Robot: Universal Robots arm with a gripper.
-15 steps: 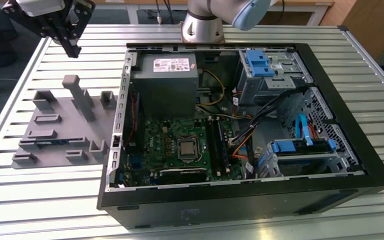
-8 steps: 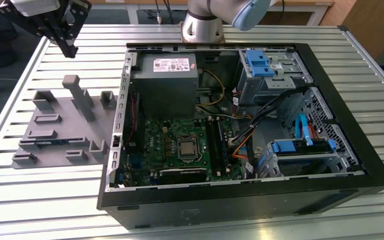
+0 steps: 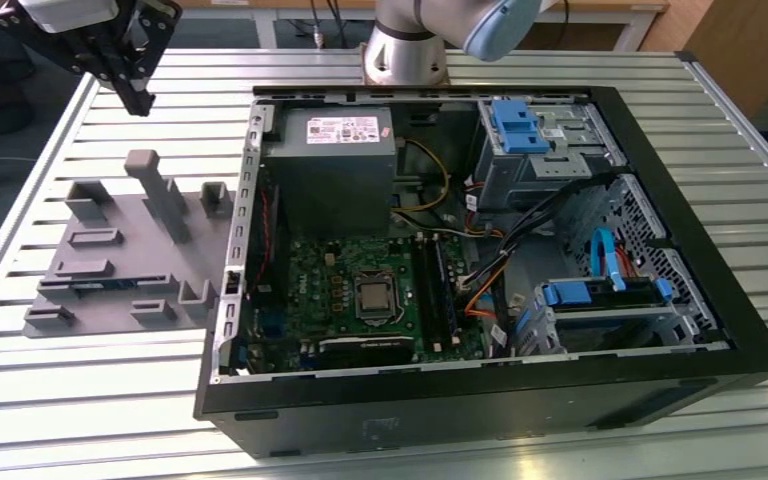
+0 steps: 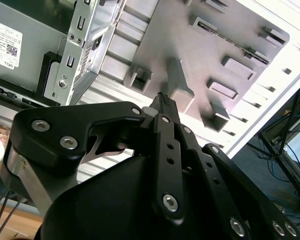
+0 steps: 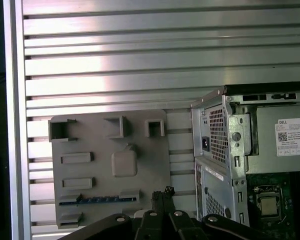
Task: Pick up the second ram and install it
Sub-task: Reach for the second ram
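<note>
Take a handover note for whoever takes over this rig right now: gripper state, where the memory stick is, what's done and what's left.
Gripper: shut, holding nothing, hovering near the grey holder tray and touching nothing.
Second ram: sits on edge in a slot of the tray, not gripped.
Computer case: open, beside the tray on the exterior view's right. The black memory slots lie next to the processor socket.
Done: nothing of this step shows as done.
Left: the ram is not yet picked up and not yet installed.
</note>
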